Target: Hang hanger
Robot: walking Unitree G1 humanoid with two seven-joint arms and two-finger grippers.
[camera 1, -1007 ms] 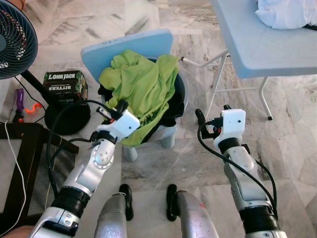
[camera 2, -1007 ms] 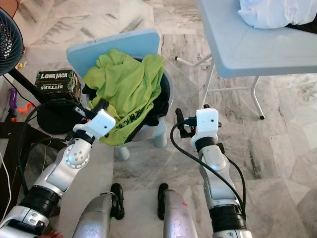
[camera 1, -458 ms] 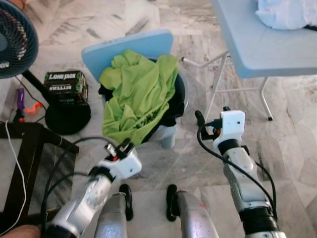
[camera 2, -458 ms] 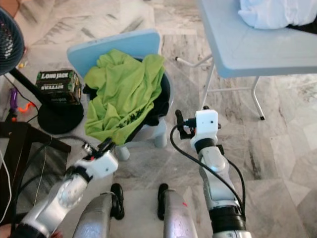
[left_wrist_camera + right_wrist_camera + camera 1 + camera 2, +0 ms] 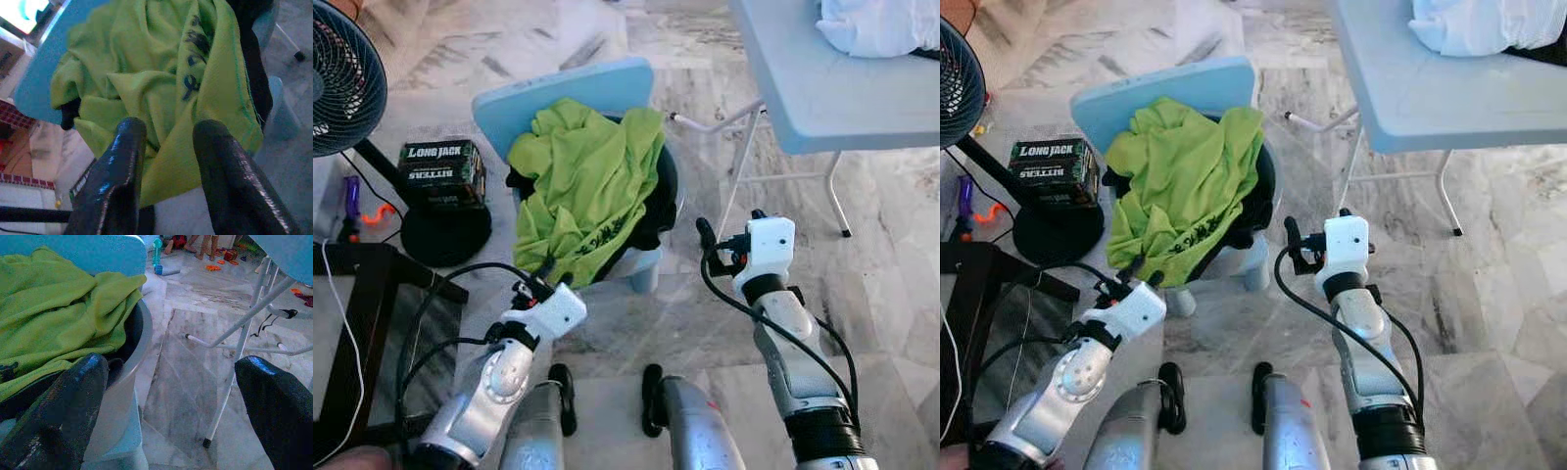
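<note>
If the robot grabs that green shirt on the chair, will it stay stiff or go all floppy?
Probably floppy: the green shirt lies crumpled in soft folds and droops over the edge of the blue chair. It looks thin, so likely light. A pinch by the left end effector would probably lift one fold while the rest trails, maybe dragging the dark garment underneath.

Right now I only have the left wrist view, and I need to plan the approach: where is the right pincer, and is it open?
Observer: The right pincer is open, held above the floor to the right of the pale blue plastic chair, touching nothing.
Operator: Anything on that side I could hit?
Observer: A pale blue folding table stands to the right of the chair, with a white cloth on it.
Operator: And on my left?
Observer: A black floor fan stands left of the chair, beyond a dark-framed side table.
</note>
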